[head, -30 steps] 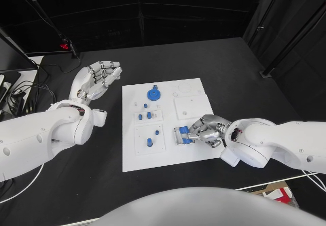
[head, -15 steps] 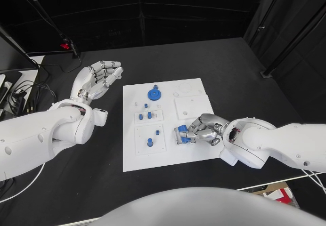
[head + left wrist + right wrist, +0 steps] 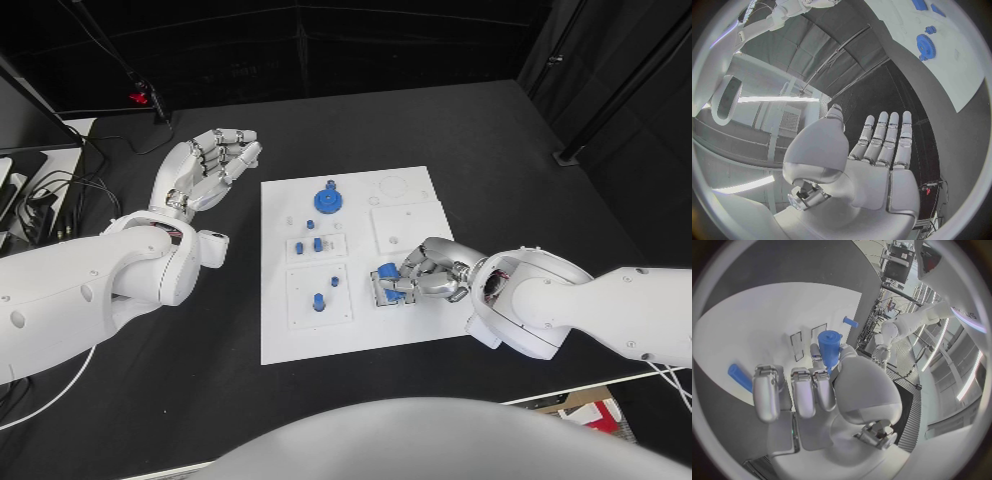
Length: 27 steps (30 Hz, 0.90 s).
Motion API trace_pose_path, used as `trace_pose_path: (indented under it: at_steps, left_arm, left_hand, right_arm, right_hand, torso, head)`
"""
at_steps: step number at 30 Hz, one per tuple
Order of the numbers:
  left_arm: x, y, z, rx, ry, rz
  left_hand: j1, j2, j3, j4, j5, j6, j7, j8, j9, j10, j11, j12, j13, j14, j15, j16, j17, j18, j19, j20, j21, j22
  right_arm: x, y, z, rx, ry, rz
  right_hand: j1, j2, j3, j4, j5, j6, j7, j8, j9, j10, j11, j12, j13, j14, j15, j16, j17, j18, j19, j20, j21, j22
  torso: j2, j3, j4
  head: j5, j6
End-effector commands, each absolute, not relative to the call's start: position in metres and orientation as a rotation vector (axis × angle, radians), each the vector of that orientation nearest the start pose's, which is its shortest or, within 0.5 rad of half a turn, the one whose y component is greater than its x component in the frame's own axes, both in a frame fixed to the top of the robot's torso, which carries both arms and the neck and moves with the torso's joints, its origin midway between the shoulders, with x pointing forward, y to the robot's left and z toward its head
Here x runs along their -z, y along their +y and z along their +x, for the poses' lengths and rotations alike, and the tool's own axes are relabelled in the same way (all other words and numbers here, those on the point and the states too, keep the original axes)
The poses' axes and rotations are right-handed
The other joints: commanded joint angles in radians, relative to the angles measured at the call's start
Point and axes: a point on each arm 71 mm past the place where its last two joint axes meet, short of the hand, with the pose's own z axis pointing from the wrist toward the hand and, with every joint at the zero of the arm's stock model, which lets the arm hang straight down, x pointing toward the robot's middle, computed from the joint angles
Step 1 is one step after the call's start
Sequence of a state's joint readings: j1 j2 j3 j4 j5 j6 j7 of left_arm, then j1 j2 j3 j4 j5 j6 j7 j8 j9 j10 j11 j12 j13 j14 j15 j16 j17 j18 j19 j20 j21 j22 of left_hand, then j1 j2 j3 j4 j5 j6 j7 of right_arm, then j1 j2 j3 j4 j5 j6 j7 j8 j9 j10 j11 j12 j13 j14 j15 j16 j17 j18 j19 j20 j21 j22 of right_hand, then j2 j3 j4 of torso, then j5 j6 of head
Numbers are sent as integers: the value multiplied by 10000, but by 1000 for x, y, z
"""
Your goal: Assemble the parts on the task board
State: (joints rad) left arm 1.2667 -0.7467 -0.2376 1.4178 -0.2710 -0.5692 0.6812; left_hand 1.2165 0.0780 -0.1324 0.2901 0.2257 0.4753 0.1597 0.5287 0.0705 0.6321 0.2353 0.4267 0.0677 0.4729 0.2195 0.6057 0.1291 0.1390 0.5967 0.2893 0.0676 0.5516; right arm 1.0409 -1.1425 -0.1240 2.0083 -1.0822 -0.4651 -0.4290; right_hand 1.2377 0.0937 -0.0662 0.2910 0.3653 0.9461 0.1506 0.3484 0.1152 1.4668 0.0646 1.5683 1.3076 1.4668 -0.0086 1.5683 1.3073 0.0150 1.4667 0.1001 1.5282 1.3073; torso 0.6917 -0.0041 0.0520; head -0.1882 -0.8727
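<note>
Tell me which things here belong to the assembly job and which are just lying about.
Job:
task board
blue gear on it
small blue pegs
blue part held by the right hand

Lying about:
cables at the table's left edge
left hand, open over bare table, off the board

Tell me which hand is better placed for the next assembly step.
Likely the right hand: it already holds a blue part over the task board. The left hand is open, off the board.
</note>
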Motion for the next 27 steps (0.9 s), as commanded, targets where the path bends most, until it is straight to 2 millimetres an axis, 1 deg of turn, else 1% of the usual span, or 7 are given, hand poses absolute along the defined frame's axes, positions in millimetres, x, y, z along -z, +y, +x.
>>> trace_pose_path:
  at_steps: [1,5,8,14,18,22,27]
  left_arm:
    - [192,198,492,13695,12562,-5810]
    - [192,198,492,13695,12568,-5814]
    - [192,198,492,13684,12577,-5824]
    - [193,198,492,13692,12597,-5833]
    - [193,198,492,13690,12604,-5837]
    - [193,198,492,13694,12609,-5839]
    - [193,198,493,13686,12615,-5845]
  left_hand:
    - [24,92,-54,12,49,-46,1169,65,-17,-38,-5,66,-14,-68,-23,60,-15,-33,81,-6,22,-13]
    - [30,99,-57,11,55,-48,1169,70,-17,-38,-6,72,-14,-65,-24,68,-21,-33,81,-6,22,-17]
    - [30,99,-57,11,55,-48,1169,70,-17,-38,-6,72,-14,-65,-24,68,-21,-33,81,-6,22,-17]
    - [34,104,-60,11,59,-50,1169,73,-17,-39,-6,77,-14,-63,-24,75,-25,-33,81,-7,22,-20]
    - [34,104,-60,11,59,-50,1169,73,-17,-39,-6,77,-14,-63,-24,75,-25,-33,81,-7,22,-20]
    - [34,104,-60,11,59,-50,1169,73,-17,-39,-6,77,-14,-63,-24,75,-25,-33,81,-7,22,-20]
    - [34,104,-60,11,59,-50,1169,73,-17,-39,-6,77,-14,-63,-24,75,-25,-33,81,-7,22,-20]
  right_arm:
    - [238,-222,345,-6129,20093,4059]
    - [238,-220,344,-6005,20133,3794]
    - [238,-219,344,-5886,20153,3543]
    - [238,-217,343,-5724,20239,3201]
    - [239,-217,342,-5552,20349,2980]
    - [240,-217,342,-5350,20525,2815]
    - [241,-217,342,-5202,20665,2703]
  right_hand:
    - [100,-35,-58,-18,8,162,-234,58,24,1040,-34,25,2632,1040,-9,25,2635,-10,756,15,-40,2448]
    - [113,-35,-61,-18,12,168,-238,66,28,1040,-38,25,2632,1040,-11,25,2635,-11,757,13,-39,2448]
    - [111,-35,-77,-3,17,184,-242,83,38,1040,-44,25,2632,1040,-16,25,2635,-9,753,8,-45,2446]
    - [36,-32,-177,22,-20,241,-269,155,79,1040,-72,25,2632,1040,-33,25,2635,-6,748,-10,-55,2442]
    - [-78,-7,-293,29,-109,280,-299,222,122,1040,-101,25,2632,1040,-53,25,2635,-2,739,-29,-71,2436]
    - [-257,57,-449,31,-278,280,-318,279,167,1040,-121,25,2632,1040,-75,25,2635,2,732,-52,-84,2431]
    - [-355,109,-559,26,-419,264,-325,315,198,1040,-130,25,2632,1040,-87,25,2635,2,731,-67,-87,2430]
  torso:
    - [4,0,12]
    - [-1,2,6]
    - [-1,-1,14]
    - [-6,-6,3]
    - [-9,-7,7]
    - [-2,1,16]
    - [-2,0,10]
  head:
    - [-18,1]
    - [-2,1]
    - [-14,1]
    - [13,1]
    - [3,1]
    - [1,1]
    - [4,1]
